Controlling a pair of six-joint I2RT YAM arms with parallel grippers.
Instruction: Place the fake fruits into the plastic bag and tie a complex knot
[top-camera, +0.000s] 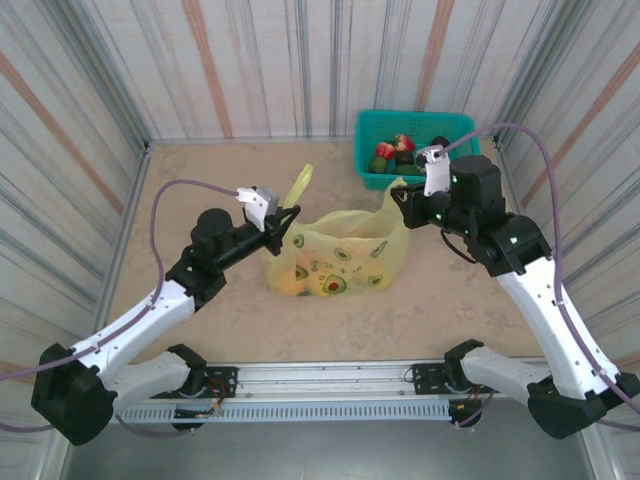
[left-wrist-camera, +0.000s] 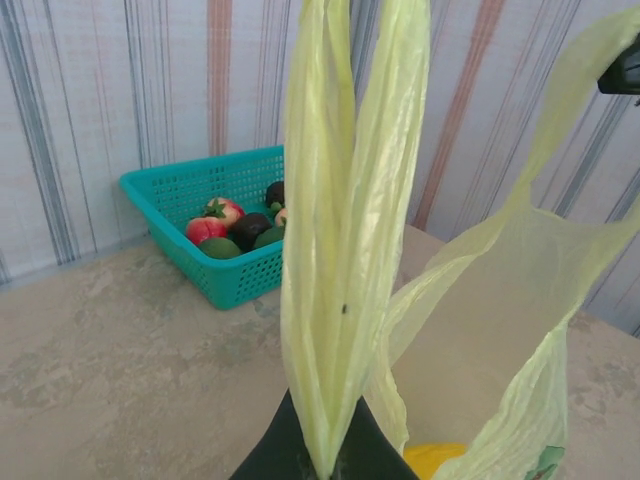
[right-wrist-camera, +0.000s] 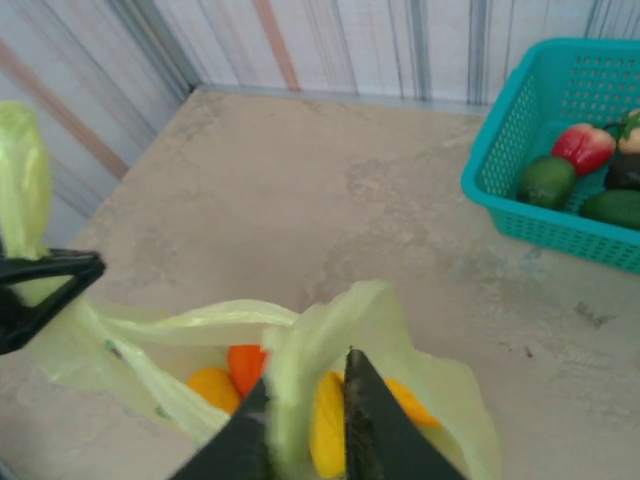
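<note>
— On the mottled beige tabletop (top-camera: 200, 160), dead centre: what have you got?
— A thin, translucent yellow-green plastic bag (top-camera: 340, 262) with avocado prints. It sits upright with its mouth open. Through the right wrist camera I see small, glossy orange and yellow fake fruits (right-wrist-camera: 245, 368) lying inside it.
— Left jaws?
— Clamped tight on one loop handle (left-wrist-camera: 335, 250). I have it pinched low down, and the strip stands flat and tall out of the jaws on the bag's left side.
— Right jaws?
— Closed down, with the other handle (right-wrist-camera: 320, 350) bunched between them at the bag's right rim. The two handles are well apart and untied.
— Anything besides the bag?
— A teal plastic mesh basket (top-camera: 366, 150) in the far right corner, against the striped wall and just behind my right wrist. Red, green and dark fruits (top-camera: 400, 150) lie in it. From the right wrist camera the basket is near the bag but not touching it.
</note>
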